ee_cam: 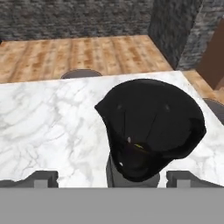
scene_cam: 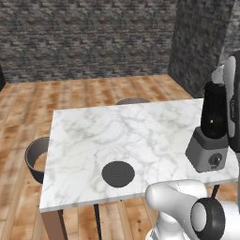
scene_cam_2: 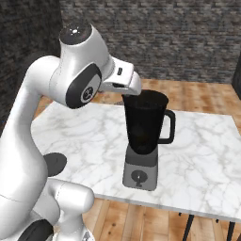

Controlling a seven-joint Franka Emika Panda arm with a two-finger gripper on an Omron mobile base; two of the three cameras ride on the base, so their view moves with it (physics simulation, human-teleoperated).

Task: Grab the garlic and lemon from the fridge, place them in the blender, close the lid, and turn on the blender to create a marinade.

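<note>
Two finger tips: the gripper (ee_cam: 112, 178) is hovering released, jaws spread wide, at the hand view's bottom edge.
Blender (scene_cam_2: 143, 136): standing open-topped at frame centre on the marble table (scene_cam: 93, 136); a yellow sliver is showing inside.
Lid (scene_cam: 118, 173): lying lower centre, well apart.
Risk: descending carelessly could be tipping the jar.

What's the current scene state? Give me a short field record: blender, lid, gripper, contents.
blender: upright on the marble table, near its edge, jar top uncovered
lid: lying flat on the table, apart from the blender
gripper: open, poised above the jar mouth, holding nothing
jar contents: interior dark; a thin yellow sliver low inside in the hand view, otherwise cannot tell
knob: on the base front, untouched
</note>
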